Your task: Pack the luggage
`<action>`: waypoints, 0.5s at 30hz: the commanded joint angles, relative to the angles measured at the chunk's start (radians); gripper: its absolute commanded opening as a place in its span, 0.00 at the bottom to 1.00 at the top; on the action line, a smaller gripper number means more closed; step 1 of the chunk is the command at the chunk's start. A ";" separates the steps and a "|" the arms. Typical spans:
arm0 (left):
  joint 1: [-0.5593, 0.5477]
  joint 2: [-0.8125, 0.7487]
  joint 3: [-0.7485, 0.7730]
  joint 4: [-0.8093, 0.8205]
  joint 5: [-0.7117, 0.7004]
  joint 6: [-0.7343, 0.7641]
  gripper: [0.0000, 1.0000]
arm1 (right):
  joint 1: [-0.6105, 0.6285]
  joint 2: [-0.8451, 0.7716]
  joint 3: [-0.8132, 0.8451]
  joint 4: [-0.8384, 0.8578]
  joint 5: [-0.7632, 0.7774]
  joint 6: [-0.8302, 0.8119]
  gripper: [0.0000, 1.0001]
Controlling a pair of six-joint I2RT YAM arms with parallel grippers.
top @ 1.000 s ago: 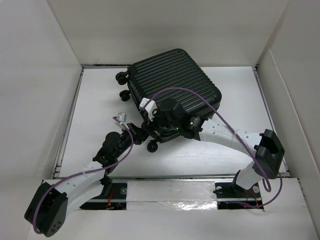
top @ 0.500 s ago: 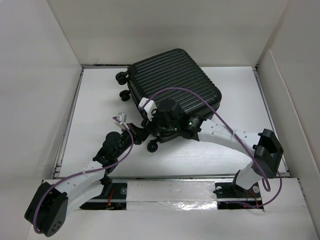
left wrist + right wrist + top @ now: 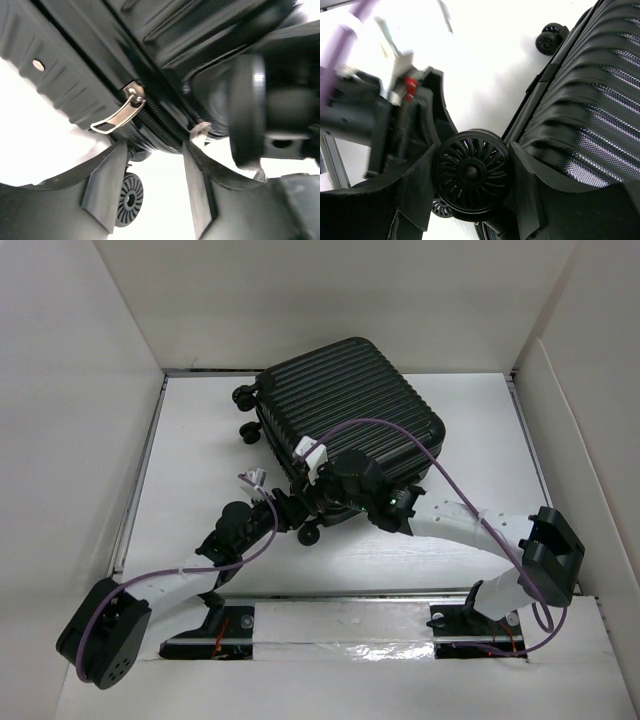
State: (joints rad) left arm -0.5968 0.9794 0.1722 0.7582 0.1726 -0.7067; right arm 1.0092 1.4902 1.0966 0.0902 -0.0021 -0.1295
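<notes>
The luggage (image 3: 350,405), a black ribbed suitcase, lies closed in the middle of the white table. My right gripper (image 3: 322,508) is at its near-left corner, and in the right wrist view the right gripper (image 3: 472,150) is shut on a black caster wheel (image 3: 470,172), one finger touching each side. The ribbed shell (image 3: 590,100) fills the right of that view. My left gripper (image 3: 284,506) sits just left of the same corner. In the left wrist view the left gripper (image 3: 154,146) stands open and empty, just below the luggage's zip seam and its silver zip pull (image 3: 119,114).
Two more caster wheels (image 3: 244,396) stick out at the luggage's far-left side. White walls (image 3: 80,390) close in the table on the left, back and right. Purple cables (image 3: 400,430) arch over the luggage. A metal rail (image 3: 330,592) runs along the table's near edge.
The left arm has come down slightly by the luggage's near-left corner. The right wrist has shifted slightly right and nearer. The luggage has not moved.
</notes>
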 commanded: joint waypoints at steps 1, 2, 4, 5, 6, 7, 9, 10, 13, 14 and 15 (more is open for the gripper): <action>-0.015 0.044 0.041 0.176 0.048 0.026 0.46 | -0.003 -0.036 -0.006 0.148 0.022 0.088 0.00; -0.015 0.067 0.043 0.196 0.048 0.027 0.47 | -0.003 -0.036 -0.007 0.148 0.022 0.088 0.00; -0.015 0.084 0.043 0.222 0.054 0.021 0.48 | -0.003 -0.038 -0.009 0.148 0.011 0.091 0.00; -0.015 0.094 0.043 0.254 0.068 0.018 0.48 | -0.003 -0.041 -0.014 0.151 0.010 0.093 0.00; -0.015 0.099 0.041 0.269 0.073 0.015 0.48 | -0.003 -0.042 -0.018 0.155 0.010 0.100 0.00; -0.015 0.102 0.043 0.277 0.076 0.013 0.48 | -0.003 -0.042 -0.026 0.166 0.010 0.102 0.00; -0.015 0.096 0.039 0.297 0.097 0.016 0.45 | -0.003 -0.038 -0.024 0.164 0.010 0.103 0.00; -0.015 0.085 0.026 0.308 0.103 0.016 0.42 | -0.003 -0.036 -0.026 0.164 0.010 0.103 0.00; -0.015 0.053 -0.002 0.320 0.119 0.019 0.29 | -0.003 -0.039 -0.033 0.174 0.010 0.110 0.00; -0.015 0.042 -0.007 0.310 0.123 0.029 0.21 | -0.003 -0.039 -0.032 0.177 0.010 0.113 0.00; -0.015 0.032 -0.020 0.305 0.125 0.033 0.18 | -0.003 -0.038 -0.029 0.177 0.010 0.116 0.00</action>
State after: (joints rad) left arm -0.6006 1.0660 0.1635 0.9207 0.2359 -0.6964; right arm 1.0092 1.4769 1.0630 0.1390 0.0002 -0.1184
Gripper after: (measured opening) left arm 0.211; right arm 0.605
